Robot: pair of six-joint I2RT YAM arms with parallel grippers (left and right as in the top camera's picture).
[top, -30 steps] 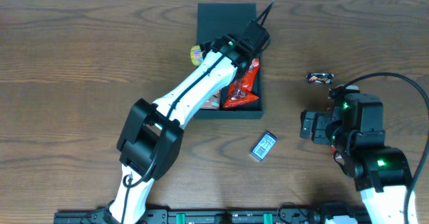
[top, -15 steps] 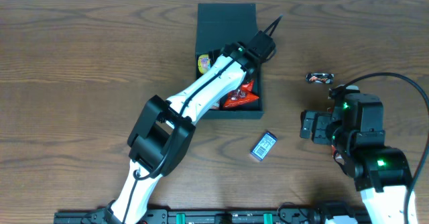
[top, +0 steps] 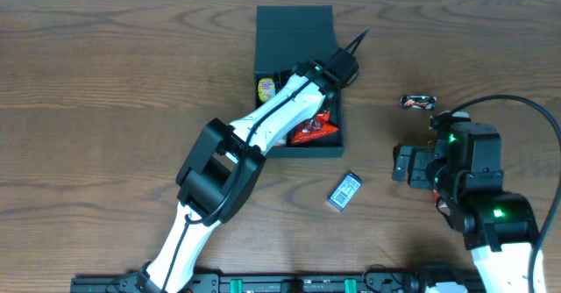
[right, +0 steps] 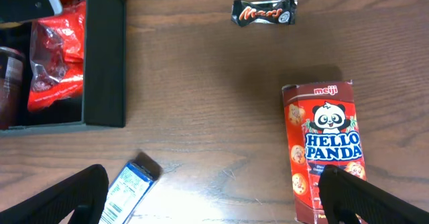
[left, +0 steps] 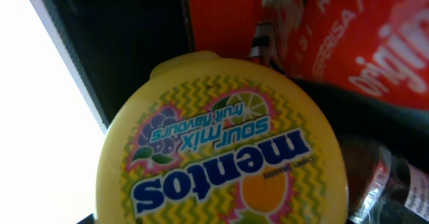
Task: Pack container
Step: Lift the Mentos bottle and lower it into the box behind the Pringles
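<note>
Surface: dark wood-grain counter [top: 105,82].

1. My left jaws [left: 221,210]: down inside the container [top: 294,25], set partway closed on a yellow Mentos tub [left: 224,150]. Its lid fills the wrist view and hides most of my fingers.
2. Container: dark square box, flap lid open at the far side. It surrounds my left jaws and lies ahead and to the left of my right jaws.
3. Red snack packets [right: 57,56]: in the container, to the right of the tub and nearer me.
4. My right jaws [right: 214,204]: spread wide, holding nothing, above bare counter.
5. Hello Panda box [right: 322,147]: flat on the counter, just ahead of the right-hand finger of my right jaws.
6. Blue-and-white packet [right: 127,190]: on the counter, just beside the left-hand finger of my right jaws.
7. Mars bar [right: 264,13]: well ahead of my right jaws, apart from everything else.
</note>
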